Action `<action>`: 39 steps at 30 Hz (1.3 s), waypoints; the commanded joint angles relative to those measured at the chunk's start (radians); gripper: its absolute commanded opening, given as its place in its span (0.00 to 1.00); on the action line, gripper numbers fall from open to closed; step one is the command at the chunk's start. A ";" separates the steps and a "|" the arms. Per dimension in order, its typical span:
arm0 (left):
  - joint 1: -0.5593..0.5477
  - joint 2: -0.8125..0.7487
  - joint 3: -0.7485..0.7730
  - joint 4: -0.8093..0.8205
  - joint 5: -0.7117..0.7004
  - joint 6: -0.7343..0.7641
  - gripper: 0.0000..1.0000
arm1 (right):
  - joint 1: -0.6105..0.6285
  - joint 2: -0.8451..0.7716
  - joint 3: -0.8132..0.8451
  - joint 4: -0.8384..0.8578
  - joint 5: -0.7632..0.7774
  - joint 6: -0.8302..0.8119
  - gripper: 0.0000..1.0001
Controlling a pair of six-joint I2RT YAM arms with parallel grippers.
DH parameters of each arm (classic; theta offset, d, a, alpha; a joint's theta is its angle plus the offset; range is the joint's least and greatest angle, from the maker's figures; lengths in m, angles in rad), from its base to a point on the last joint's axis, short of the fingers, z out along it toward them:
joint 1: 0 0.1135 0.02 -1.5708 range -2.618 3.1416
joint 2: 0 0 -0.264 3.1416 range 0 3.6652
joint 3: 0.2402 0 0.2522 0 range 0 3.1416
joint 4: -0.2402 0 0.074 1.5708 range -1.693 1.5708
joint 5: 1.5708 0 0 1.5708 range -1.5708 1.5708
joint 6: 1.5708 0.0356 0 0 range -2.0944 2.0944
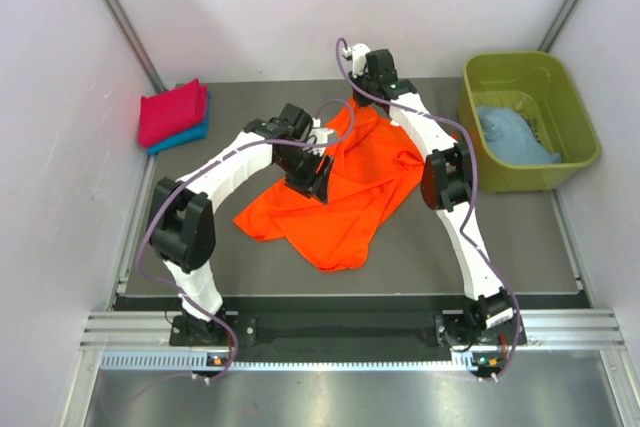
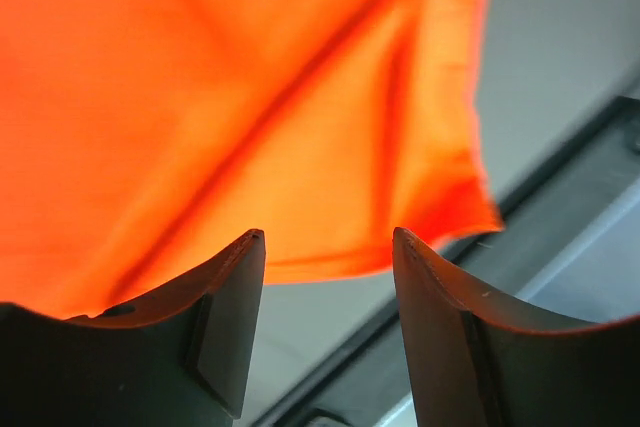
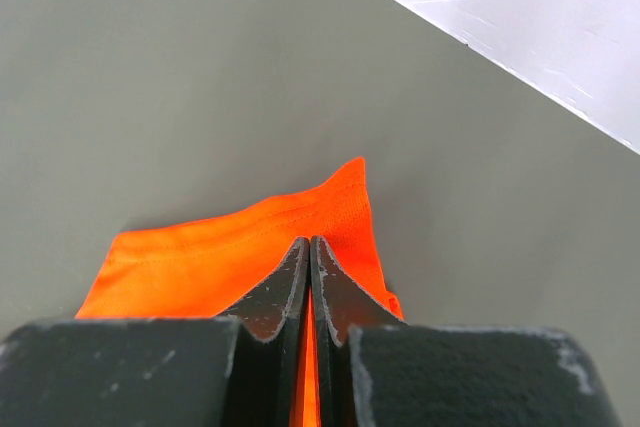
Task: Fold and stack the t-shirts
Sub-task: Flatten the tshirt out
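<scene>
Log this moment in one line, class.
left gripper: open, over orange shirt | right gripper: shut on orange shirt | pink shirt: folded

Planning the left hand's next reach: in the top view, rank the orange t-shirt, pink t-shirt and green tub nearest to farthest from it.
1. The orange t-shirt, beneath the left hand.
2. The pink t-shirt, far-left corner.
3. The green tub, far right.

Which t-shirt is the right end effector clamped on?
The orange t-shirt, unfolded mid-table. The crimson-pink t-shirt lies folded far left; a light blue t-shirt sits in the green tub.
</scene>
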 commanded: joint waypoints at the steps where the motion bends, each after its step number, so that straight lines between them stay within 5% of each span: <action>1: 0.028 0.072 0.046 0.028 -0.175 0.085 0.58 | 0.007 -0.028 0.048 0.037 -0.004 0.003 0.00; 12: 0.143 0.298 0.317 0.022 -0.282 0.096 0.57 | 0.007 -0.064 0.018 0.034 0.012 -0.020 0.00; 26: 0.151 0.295 0.188 0.017 -0.302 0.058 0.52 | -0.008 -0.056 0.042 0.062 0.078 -0.029 0.00; 31: 0.163 0.367 0.245 0.009 -0.302 0.061 0.43 | -0.008 -0.044 0.047 0.065 0.098 -0.032 0.00; 39: 0.203 0.514 0.381 -0.003 -0.331 0.055 0.47 | -0.020 -0.053 0.050 0.071 0.114 -0.034 0.00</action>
